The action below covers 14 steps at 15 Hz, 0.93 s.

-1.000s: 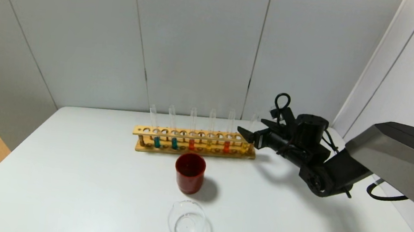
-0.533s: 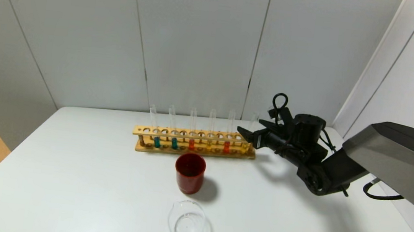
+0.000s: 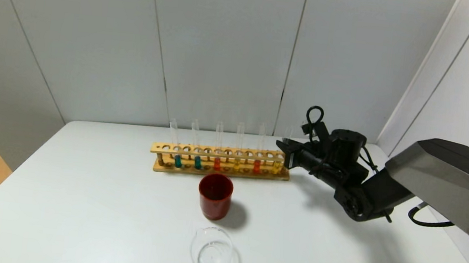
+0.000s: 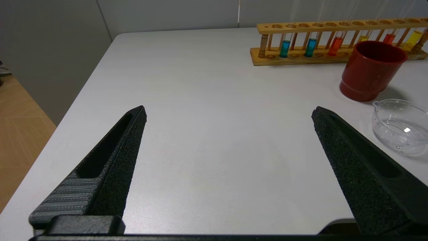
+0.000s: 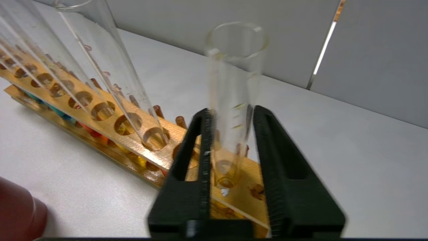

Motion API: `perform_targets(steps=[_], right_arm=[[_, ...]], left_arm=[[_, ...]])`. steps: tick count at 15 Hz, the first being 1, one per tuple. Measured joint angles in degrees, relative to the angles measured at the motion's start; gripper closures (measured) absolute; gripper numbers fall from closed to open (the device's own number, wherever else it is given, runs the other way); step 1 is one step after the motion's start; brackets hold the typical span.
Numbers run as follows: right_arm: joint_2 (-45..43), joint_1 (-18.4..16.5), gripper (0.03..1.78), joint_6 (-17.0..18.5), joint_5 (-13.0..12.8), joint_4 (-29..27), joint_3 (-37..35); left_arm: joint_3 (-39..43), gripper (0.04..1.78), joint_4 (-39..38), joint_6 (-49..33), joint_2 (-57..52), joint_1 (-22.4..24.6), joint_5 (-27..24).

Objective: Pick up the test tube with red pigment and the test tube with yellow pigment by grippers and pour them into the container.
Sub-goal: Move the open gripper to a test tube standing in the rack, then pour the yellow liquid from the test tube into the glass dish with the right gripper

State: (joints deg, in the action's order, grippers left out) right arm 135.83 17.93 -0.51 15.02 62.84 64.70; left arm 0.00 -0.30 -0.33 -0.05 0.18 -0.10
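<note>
Two black fingers of the right gripper point(image 5: 230, 134) are closing on the slim clear glass test tube with yellow pigment point(image 5: 234, 100), upright in the end hole of the wooden rack point(image 3: 219, 152), so pulling straight up along it looks right. Left gripper point(image 4: 227, 140) idles wide apart; low clear glass container point(image 3: 211, 251) sits nearer the robot.

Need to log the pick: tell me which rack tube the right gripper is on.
The yellow-pigment test tube at the rack's right end; the right gripper's fingers flank it alone.
</note>
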Motion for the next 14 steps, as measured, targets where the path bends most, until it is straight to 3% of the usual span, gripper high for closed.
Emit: perform_targets(steps=[6, 12, 14], right_arm=[[-0.1, 0.6, 1.48, -0.1, -0.2, -0.3, 0.5], [-3.8, 0.5, 1.48, -0.1, -5.8, -6.3, 5.5], [-5.6, 0.4, 1.48, -0.1, -6.3, -9.3, 8.0]], left_arm=[[0.0, 0.07, 0.0, 0.0, 0.0, 0.0, 0.0], [0.0, 0.07, 0.0, 0.0, 0.0, 0.0, 0.0], [0.0, 0.07, 0.0, 0.0, 0.0, 0.0, 0.0]])
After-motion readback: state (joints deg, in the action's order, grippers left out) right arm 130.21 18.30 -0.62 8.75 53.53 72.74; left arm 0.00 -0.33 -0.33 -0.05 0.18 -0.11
